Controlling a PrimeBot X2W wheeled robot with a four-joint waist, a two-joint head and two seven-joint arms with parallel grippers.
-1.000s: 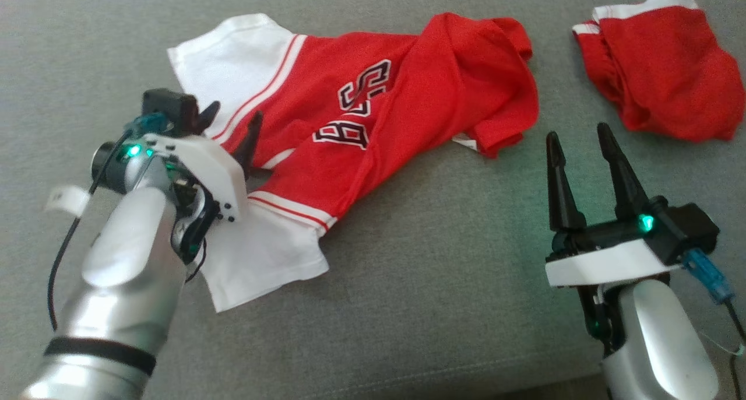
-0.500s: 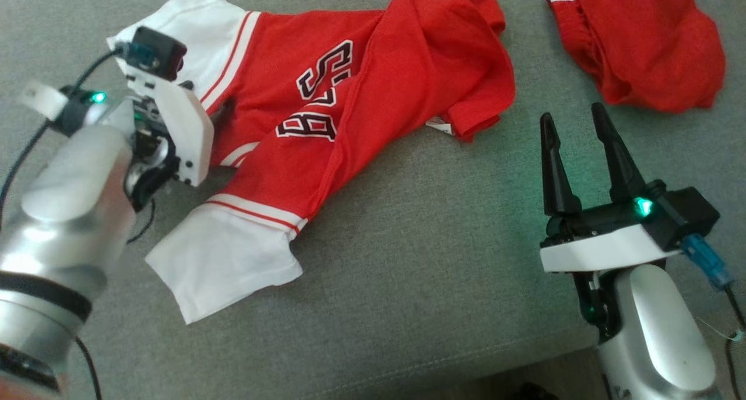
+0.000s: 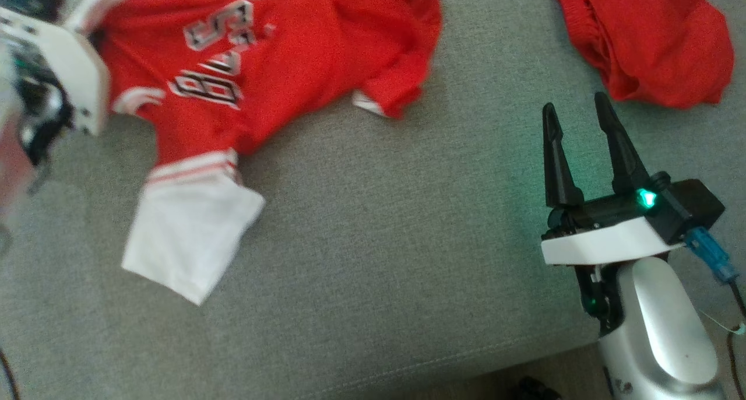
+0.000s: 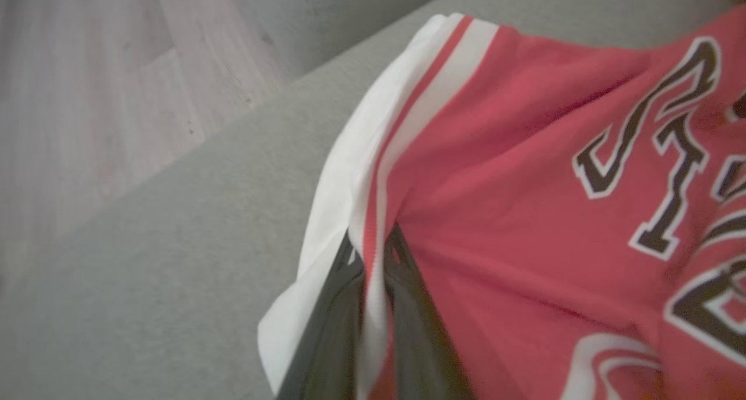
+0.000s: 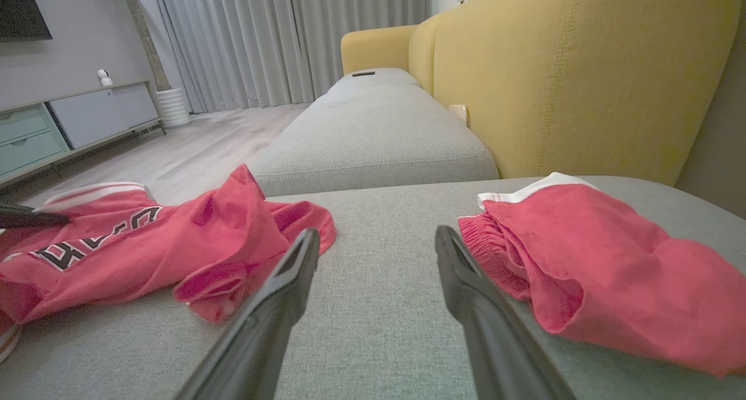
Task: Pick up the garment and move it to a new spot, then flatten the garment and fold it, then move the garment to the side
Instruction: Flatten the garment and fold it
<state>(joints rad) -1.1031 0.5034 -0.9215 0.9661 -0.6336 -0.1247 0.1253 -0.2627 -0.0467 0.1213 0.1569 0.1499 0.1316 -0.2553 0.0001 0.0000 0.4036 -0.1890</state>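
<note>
The garment is a red jersey [image 3: 280, 56] with white sleeves and black-and-white lettering, lying crumpled on the grey sofa cushion [image 3: 379, 242]. In the left wrist view my left gripper [image 4: 371, 245] is shut on the jersey [image 4: 524, 155], pinching the red-and-white striped seam by a white sleeve. Its white housing [image 3: 70, 79] sits blurred at the head view's far left edge. My right gripper [image 3: 574, 105] stands open above bare cushion, right of the jersey and touching nothing. Its wrist view shows the jersey [image 5: 145, 254] to the left of the open fingers [image 5: 291, 272].
Red shorts [image 3: 653, 38] with a white waistband lie at the back right, close to my right fingers [image 5: 466, 277]. A yellow backrest [image 5: 583, 67] rises behind them. The cushion's front edge [image 3: 466, 359] runs near the bottom; wooden floor [image 4: 87, 67] lies beyond its left side.
My left gripper has shut on the jersey's sleeve seam and pulled it leftward; the jersey has slid left across the cushion. The right gripper and shorts have stayed put.
</note>
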